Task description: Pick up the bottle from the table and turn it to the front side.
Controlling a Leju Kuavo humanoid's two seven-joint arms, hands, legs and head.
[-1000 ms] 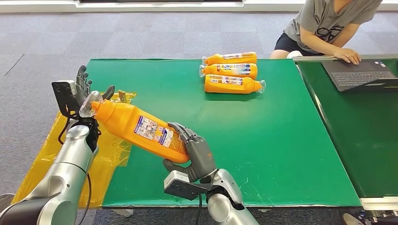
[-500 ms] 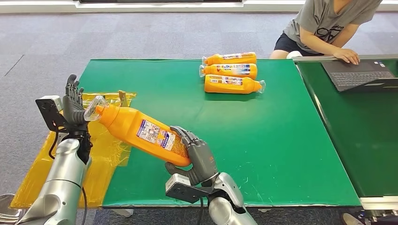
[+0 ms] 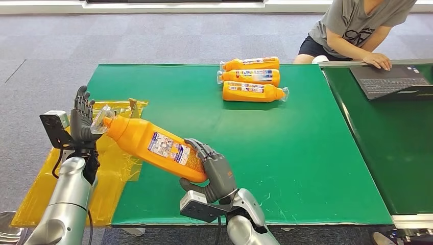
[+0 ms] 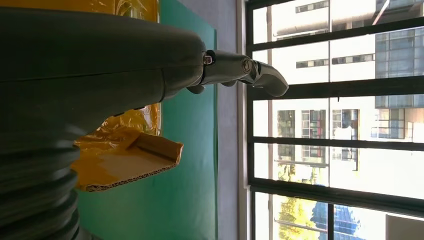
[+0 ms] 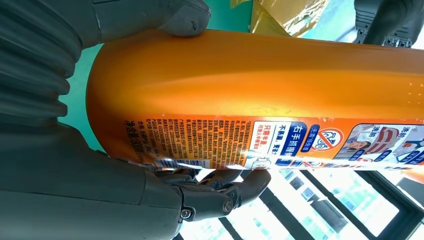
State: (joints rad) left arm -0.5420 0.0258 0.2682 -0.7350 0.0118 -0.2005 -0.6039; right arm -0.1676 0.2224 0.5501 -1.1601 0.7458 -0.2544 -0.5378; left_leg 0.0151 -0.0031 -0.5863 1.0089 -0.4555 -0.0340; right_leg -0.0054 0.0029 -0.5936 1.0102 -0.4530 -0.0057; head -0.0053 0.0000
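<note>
Head view showed our right hand (image 3: 214, 171) clasping the bottle (image 3: 153, 145) by its base (rigid, glossy, likely slippery), left hand (image 3: 81, 120) spread beside its cap.

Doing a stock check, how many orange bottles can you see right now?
4. One orange bottle is held by the right hand, its cap beside the left hand; three lie together at the green table's far edge.

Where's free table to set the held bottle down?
Bare green table from the right hand to the right edge, below the three lying bottles. Crowded: far middle by those bottles; left edge under yellow plastic.
</note>
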